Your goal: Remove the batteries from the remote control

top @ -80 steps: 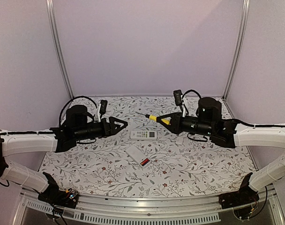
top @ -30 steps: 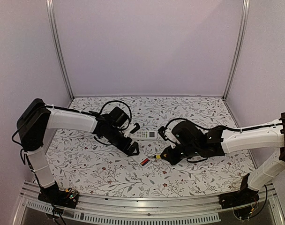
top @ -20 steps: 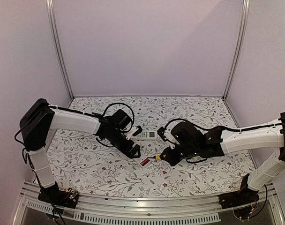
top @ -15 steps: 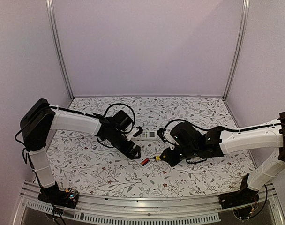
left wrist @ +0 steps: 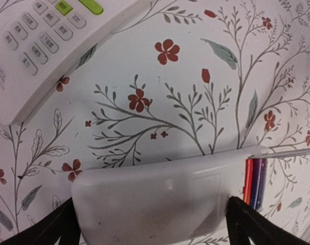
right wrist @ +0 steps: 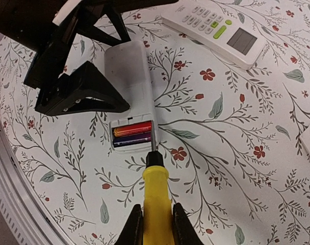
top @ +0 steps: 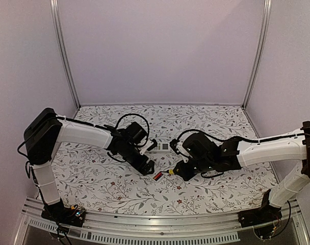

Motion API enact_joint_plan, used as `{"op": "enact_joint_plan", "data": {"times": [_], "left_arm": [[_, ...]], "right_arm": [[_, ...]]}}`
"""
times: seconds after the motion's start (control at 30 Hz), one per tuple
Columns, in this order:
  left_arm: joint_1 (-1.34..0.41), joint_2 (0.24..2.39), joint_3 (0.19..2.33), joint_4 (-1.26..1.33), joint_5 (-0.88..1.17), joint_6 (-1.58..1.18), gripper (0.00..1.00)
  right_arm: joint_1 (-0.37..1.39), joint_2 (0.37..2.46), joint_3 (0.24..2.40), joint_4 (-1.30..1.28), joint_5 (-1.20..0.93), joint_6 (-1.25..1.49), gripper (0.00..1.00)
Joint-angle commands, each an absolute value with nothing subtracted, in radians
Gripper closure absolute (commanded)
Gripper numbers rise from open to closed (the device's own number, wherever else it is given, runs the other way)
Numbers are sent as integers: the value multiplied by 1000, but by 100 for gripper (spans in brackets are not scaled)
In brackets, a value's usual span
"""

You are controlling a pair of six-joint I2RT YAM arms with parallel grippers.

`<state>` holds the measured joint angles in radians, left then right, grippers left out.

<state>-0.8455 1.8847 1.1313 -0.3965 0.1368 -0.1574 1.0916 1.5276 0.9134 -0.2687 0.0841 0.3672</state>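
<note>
Unloading stage, cover off.

- White plastic remote lying face-down (right wrist: pixel 128 76) on the floral-print table cover (right wrist: pixel 236 168). Its battery bay is open at the 6 o'clock end in the right wrist view.
- The small red-orange and dark cylindrical batteries (right wrist: pixel 132 135) sit seated in the bay, red-orange band toward 12 o'clock, dark band toward 6. I cannot split the exact count from the colour bands. None lies loose on the table.
- Right gripper (right wrist: pixel 155 227) is clamped on the yellow-handled screwdriver (right wrist: pixel 156 191). The shaft points to 12 o'clock, with its tip at the bay's 3 o'clock edge, touching or just beside the battery ends.
- Left gripper (top: pixel 148 167): jaws spread wide, holding nothing. One black finger reaches over the remote near the bay, the other is at its far end, apparently bracing it.
- A second white remote with a green button (right wrist: pixel 218 31) lies face-up at 1 o'clock, apart and not involved.

Judgement: access is done, extraction not yet begun. Left to do: lever each cell out and set it on the table.
</note>
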Motion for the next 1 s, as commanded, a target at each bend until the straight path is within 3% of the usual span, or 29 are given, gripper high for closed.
{"op": "enact_joint_plan", "data": {"times": [0.0,0.37,0.73,0.97], "left_arm": [[-872,1929,1137,-424,119,-137,3],[-892,1949,1132,-433,120,-135,8],[-910,1960,1132,-445,100,-137,10],[-912,1965,1136,-451,84,-137,10]], "right_arm": [[1102,1558,927,-308,60,422,100],[1066,1571,917,-286,-142,510,100],[949,1500,809,-85,-431,625,100],[939,1459,826,-170,-315,616,100]]}}
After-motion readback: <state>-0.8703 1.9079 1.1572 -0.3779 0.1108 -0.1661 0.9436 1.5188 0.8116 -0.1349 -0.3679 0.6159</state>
